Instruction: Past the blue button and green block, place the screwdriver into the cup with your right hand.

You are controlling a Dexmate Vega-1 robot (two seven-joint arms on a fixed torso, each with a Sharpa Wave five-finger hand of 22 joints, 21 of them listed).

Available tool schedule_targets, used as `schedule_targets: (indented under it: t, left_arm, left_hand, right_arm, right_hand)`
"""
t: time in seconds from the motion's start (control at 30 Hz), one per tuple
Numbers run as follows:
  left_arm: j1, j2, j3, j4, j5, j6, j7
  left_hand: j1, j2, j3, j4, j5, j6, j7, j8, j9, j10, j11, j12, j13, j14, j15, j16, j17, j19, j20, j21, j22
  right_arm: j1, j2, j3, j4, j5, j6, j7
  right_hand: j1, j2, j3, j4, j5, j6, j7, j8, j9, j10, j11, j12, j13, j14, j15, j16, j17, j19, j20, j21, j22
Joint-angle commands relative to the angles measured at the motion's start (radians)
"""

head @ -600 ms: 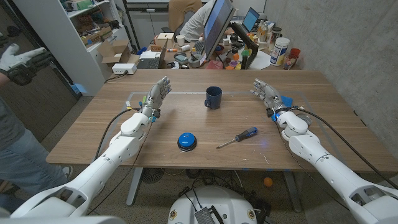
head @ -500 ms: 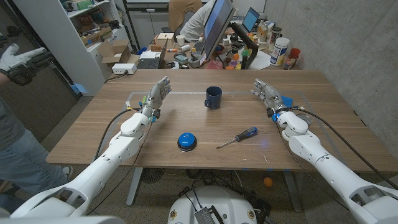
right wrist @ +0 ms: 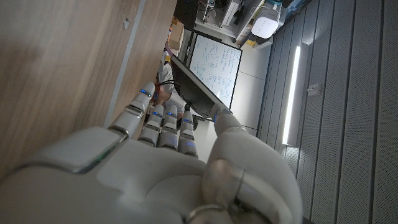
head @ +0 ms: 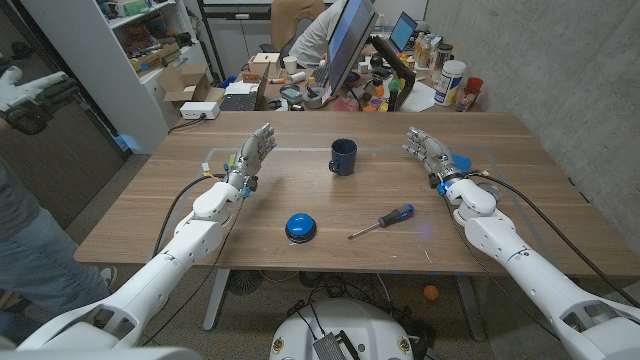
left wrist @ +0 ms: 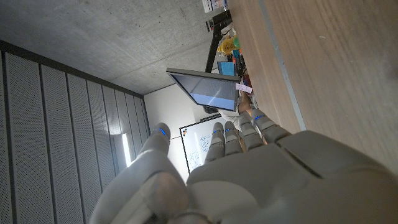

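A screwdriver (head: 382, 221) with a blue and black handle lies on the wooden table (head: 540, 230), right of the blue button (head: 300, 226). Behind them, at the table's middle, stands a dark blue cup (head: 342, 156). No green block is in view. My right hand (head: 428, 151) stands open near the far right of the table, well behind and to the right of the screwdriver, holding nothing. Far left of the cup, my left hand (head: 254, 154) is open too, fingers stretched out. My right hand (right wrist: 168, 162) and my left hand (left wrist: 224, 168) also appear from behind in the wrist views.
A person stands at the left edge with a gloved hand (head: 30, 95) raised. Another person (head: 318, 35) sits behind the table at a monitor (head: 347, 40). Clutter of bottles and cans (head: 450, 85) lies behind the far right edge. A blue object (head: 461, 161) sits by my right hand.
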Motion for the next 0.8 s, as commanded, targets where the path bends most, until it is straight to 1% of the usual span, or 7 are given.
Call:
schedule_targets:
  t: [0.03,0.1,0.23,0.33,0.63,0.8]
  left_arm:
    - [-0.002,-0.007,-0.003,0.005,0.002,-0.001,-0.032]
    - [-0.006,-0.009,-0.003,0.011,0.001,-0.003,-0.039]
    - [-0.011,-0.011,-0.003,0.016,0.003,-0.003,-0.043]
    - [-0.013,-0.012,-0.004,0.017,0.002,0.000,-0.044]
    - [-0.007,0.000,-0.009,0.005,0.002,0.009,-0.048]
    - [0.001,0.004,-0.013,-0.004,-0.004,0.014,-0.049]
  left_hand:
    - [0.008,0.004,0.004,-0.002,0.007,0.006,-0.006,0.005,0.001,-0.002,0.000,0.003,0.004,-0.006,0.006,0.003,0.003,-0.003,0.008,-0.006,0.004]
    - [0.008,0.005,0.003,-0.002,0.007,0.007,-0.006,0.005,0.001,-0.002,-0.003,0.003,0.004,-0.006,0.006,0.003,0.003,-0.004,0.010,-0.006,0.004]
    - [0.008,0.005,0.003,-0.002,0.007,0.008,-0.007,0.005,0.001,-0.002,-0.001,0.003,0.004,-0.007,0.007,0.002,0.003,-0.004,0.011,-0.008,0.005]
    - [0.007,0.006,0.003,-0.002,0.007,0.009,-0.007,0.005,0.002,-0.003,-0.004,0.003,0.004,-0.008,0.006,0.002,0.003,-0.005,0.011,-0.009,0.005]
    - [0.006,0.007,0.002,-0.003,0.007,0.011,-0.006,0.005,0.002,-0.004,-0.002,0.002,0.004,-0.008,0.009,0.002,0.003,-0.005,0.013,-0.011,0.005]
    - [0.006,0.008,0.002,-0.004,0.007,0.015,-0.003,0.006,0.002,-0.001,-0.002,0.003,0.004,-0.008,0.008,0.003,0.003,-0.005,0.013,-0.012,0.005]
  right_arm:
    - [-0.027,0.004,0.026,-0.033,0.005,0.014,0.022]
    - [-0.034,0.001,0.027,-0.044,0.002,0.016,0.021]
    - [-0.048,-0.009,0.028,-0.065,-0.003,0.016,0.025]
    - [-0.061,-0.017,0.029,-0.082,-0.005,0.017,0.027]
    - [-0.096,-0.050,0.034,-0.143,-0.016,0.021,0.034]
    - [-0.116,-0.052,0.033,-0.165,-0.015,0.030,0.033]
  right_hand:
    - [0.010,-0.003,0.003,-0.007,0.004,0.010,0.000,0.005,0.004,0.013,0.003,0.006,0.005,0.013,0.000,0.005,0.000,0.014,-0.001,0.006,0.001]
    - [0.011,-0.004,0.004,-0.009,0.004,0.011,0.000,0.005,0.004,0.016,0.005,0.007,0.005,0.014,0.000,0.004,-0.001,0.014,0.000,0.006,0.001]
    - [0.012,-0.004,0.004,-0.009,0.004,0.013,0.001,0.005,0.004,0.017,0.004,0.007,0.005,0.018,0.002,0.006,-0.002,0.015,0.001,0.005,0.001]
    - [0.013,-0.005,0.004,-0.009,0.004,0.014,0.001,0.005,0.004,0.018,0.004,0.007,0.005,0.019,0.000,0.006,-0.002,0.016,0.003,0.005,0.001]
    - [0.018,-0.008,0.006,-0.013,0.004,0.020,-0.001,0.005,0.004,0.021,0.004,0.007,0.005,0.023,0.002,0.005,-0.006,0.018,0.005,0.004,0.001]
    - [0.021,-0.008,0.006,-0.014,0.004,0.019,-0.002,0.004,0.004,0.022,0.005,0.006,0.005,0.023,0.003,0.004,-0.007,0.018,0.007,0.004,0.001]
